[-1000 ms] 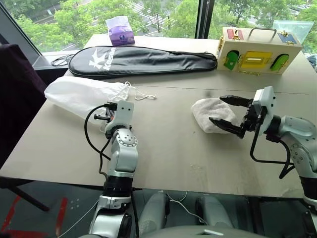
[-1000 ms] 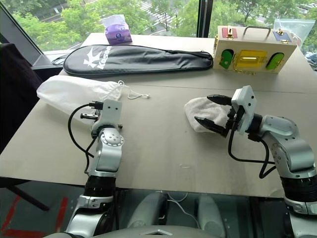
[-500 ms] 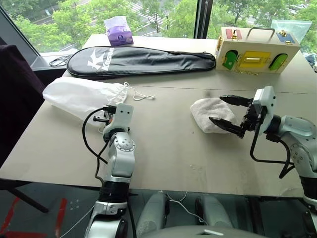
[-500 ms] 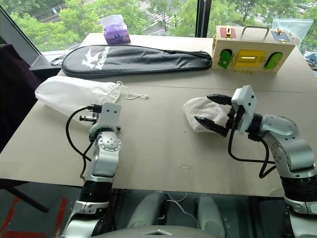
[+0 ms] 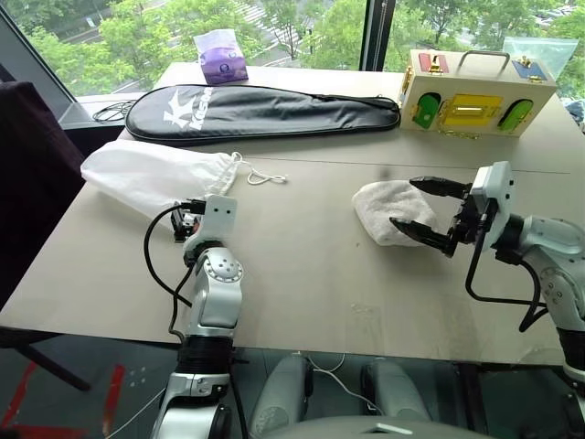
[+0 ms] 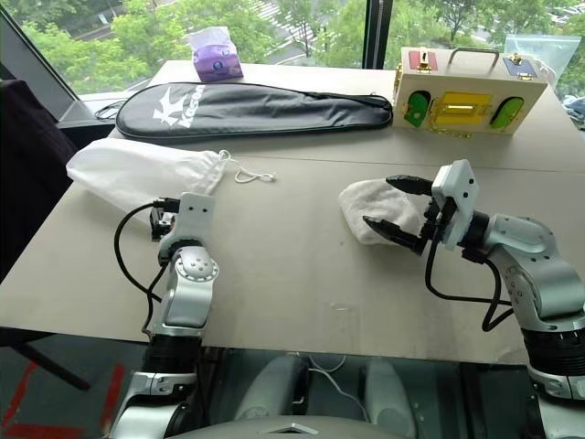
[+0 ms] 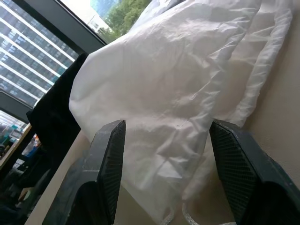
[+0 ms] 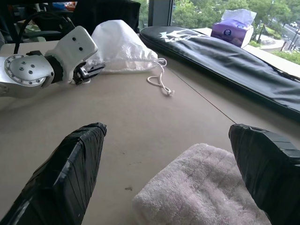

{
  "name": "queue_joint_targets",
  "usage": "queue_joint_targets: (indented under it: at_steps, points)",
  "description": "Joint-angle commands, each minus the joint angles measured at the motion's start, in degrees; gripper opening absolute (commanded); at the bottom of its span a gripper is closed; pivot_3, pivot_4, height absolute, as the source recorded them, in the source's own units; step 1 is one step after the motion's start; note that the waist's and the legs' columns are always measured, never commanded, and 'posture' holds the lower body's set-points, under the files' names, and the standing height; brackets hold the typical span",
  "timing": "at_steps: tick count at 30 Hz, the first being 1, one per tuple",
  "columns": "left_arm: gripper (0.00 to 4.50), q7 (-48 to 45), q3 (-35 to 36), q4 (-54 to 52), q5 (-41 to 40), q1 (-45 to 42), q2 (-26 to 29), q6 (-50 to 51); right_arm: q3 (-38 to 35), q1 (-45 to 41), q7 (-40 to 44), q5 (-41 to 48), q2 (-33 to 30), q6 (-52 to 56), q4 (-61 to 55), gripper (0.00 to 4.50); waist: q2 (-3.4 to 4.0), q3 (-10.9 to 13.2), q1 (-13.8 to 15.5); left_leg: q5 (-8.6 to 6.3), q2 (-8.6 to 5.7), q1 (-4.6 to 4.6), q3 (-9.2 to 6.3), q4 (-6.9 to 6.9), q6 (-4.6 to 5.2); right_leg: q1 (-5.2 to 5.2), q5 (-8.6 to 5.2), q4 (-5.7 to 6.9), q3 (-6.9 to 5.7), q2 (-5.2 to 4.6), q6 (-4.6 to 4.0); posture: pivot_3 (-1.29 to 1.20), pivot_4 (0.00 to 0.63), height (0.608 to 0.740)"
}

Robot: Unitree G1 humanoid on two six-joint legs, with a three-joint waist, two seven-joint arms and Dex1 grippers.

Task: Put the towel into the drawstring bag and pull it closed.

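Item: left gripper (image 7: 164, 173), fingers apart at bag (image 5: 151, 174); right gripper (image 5: 428, 212) apart over towel (image 5: 384, 210) (close low, gather bulk).

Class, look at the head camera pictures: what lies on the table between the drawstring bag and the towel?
Only the drawstring bag's own cord loop and bare table lie before the towel; the left eye view shows this.
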Motion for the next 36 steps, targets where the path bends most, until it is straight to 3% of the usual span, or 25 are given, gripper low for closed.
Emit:
queue_joint_targets:
  at_steps: [1,4,9,19,23,28,36]
  points:
    - [2.62,2.22,1.42,-1.33,0.63,-1.18,1.12,-2.24,-1.76,-0.04,0.43,0.19,-0.56,-1.56,-0.72,4.5,0.0,0.0,0.0,0.0,0.0,0.0,0.0,0.0,0.0,0.0,0.0,0.0,0.0,0.0,0.0,0.0,0.15,0.74]
    - [1.97,2.63,1.73,-1.3,0.63,-1.23,1.38,-2.16,-1.75,-0.03,0.72,0.11,-0.65,-1.89,-0.29,4.5,0.0,0.0,0.0,0.0,0.0,0.0,0.0,0.0,0.0,0.0,0.0,0.0,0.0,0.0,0.0,0.0,0.15,0.74]
    - [0.03,2.99,2.71,-0.35,0.04,-1.13,1.36,-1.88,-1.59,0.18,0.81,0.06,-0.58,-2.37,-0.09,4.5,0.0,0.0,0.01,0.0,0.0,0.0,0.0,0.0,0.0,0.0,0.0,0.0,0.0,0.0,0.0,0.0,0.15,0.74]
    - [0.03,2.77,4.29,0.57,-1.23,-1.71,3.04,-3.88,-1.44,0.59,0.81,-0.27,-0.15,-3.41,0.42,4.5,0.0,0.0,0.0,0.0,0.0,0.0,0.0,0.0,0.0,0.0,0.0,0.0,-0.01,0.0,0.0,0.0,0.15,0.74]
    - [0.03,-3.76,1.12,-5.29,-2.93,-2.43,3.78,-6.92,-1.72,0.91,0.69,-0.09,-0.01,-3.56,0.31,4.5,-0.02,0.01,0.09,0.0,-0.01,-0.01,-0.01,0.0,0.0,0.0,0.0,0.0,-0.02,-0.02,0.0,0.0,0.15,0.74]
    - [0.03,-12.8,-0.45,-13.88,-3.58,-4.05,5.35,-1.86,-2.06,1.16,0.74,-0.1,-0.18,-3.75,0.56,4.5,-0.02,0.01,0.01,0.0,-0.02,-0.05,-0.01,0.0,-0.01,0.0,0.0,-0.04,-0.01,-0.05,0.0,0.0,0.15,0.74]
    - [0.03,-28.45,-2.3,-24.88,-7.93,-13.12,5.51,14.81,-3.39,0.19,1.95,1.31,-0.58,-4.11,2.39,4.5,-0.03,0.02,-0.03,0.01,-0.02,-0.02,0.02,-0.01,0.0,0.01,0.0,-0.03,-0.03,0.24,0.0,0.0,0.15,0.74]
